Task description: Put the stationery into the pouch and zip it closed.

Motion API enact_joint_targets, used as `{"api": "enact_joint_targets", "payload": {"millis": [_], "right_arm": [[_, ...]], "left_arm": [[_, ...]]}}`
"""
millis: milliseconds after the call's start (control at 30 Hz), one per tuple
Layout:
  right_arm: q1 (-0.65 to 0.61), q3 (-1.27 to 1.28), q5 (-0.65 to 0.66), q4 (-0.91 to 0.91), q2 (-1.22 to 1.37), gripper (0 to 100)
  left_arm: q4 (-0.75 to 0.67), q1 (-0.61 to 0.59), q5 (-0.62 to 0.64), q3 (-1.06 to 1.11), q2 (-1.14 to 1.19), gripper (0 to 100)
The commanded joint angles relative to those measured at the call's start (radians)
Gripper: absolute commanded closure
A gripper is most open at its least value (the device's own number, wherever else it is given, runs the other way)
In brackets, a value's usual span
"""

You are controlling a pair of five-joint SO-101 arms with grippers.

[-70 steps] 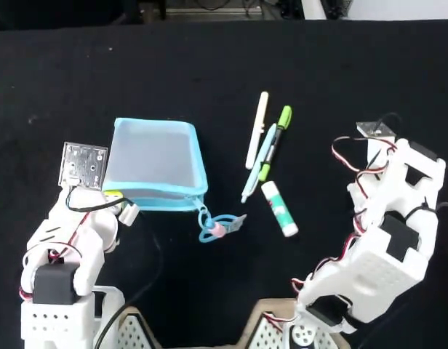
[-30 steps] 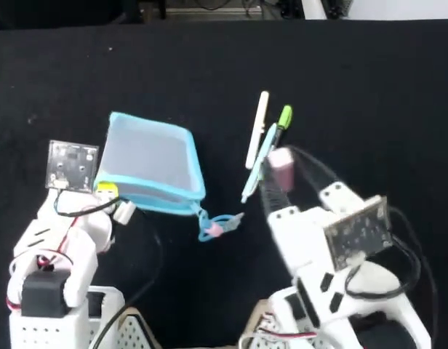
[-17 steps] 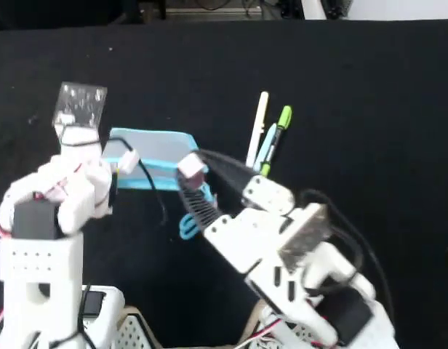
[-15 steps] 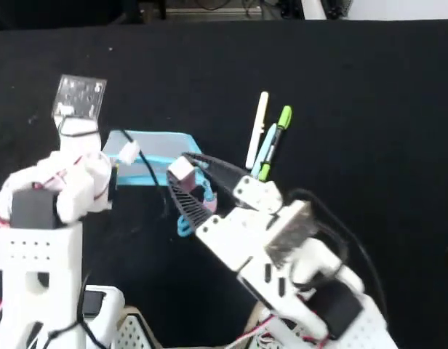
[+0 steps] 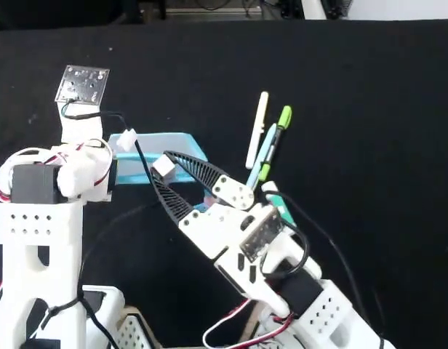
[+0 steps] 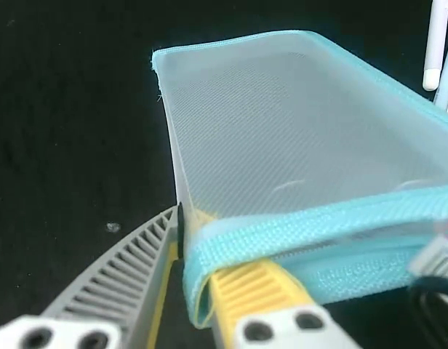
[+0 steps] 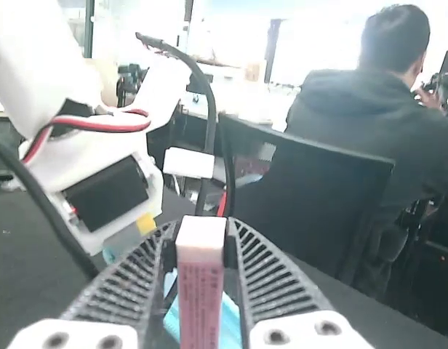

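Left wrist view shows the left gripper (image 6: 186, 220) clamped on the zip-edge corner of the blue mesh pouch (image 6: 282, 138). The right gripper (image 7: 201, 236) is closed on an eraser (image 7: 200, 283), poised at the pouch's near edge. Three pens (image 5: 257, 123) lie together on the black table (image 5: 355, 87) beside the pouch.

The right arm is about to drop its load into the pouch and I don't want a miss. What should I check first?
1. Eraser clamped in right gripper: ok.
2. Left gripper clamped on the pouch edge: ok.
3. Pouch mouth open: cannot tell.
4. Eraser directly above the mouth: cannot tell; the high view puts it over the pouch.
5. Remaining stationery packed: not ok, three pens lie on the table.
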Motion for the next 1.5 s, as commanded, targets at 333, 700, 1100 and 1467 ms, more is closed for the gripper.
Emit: {"api": "enact_joint_targets", "payload": {"millis": [333,700,1100,1467], "right_arm": [[0.029,-0.108,-0.008,-0.203,0.366,98.8],[0.028,-0.137,-0.011,-0.075,0.366,95.9],[0.029,-0.433,-0.011,0.46,0.366,87.9],[0.029,-0.499,-0.011,0.554,0.387,88.0]], "left_arm": [[0.092,0.005,0.008,-0.143,0.015,97],[0.092,0.007,0.008,-0.134,0.015,97],[0.092,0.007,0.005,-0.134,0.017,97],[0.092,0.012,0.005,-0.134,0.017,97]]}}
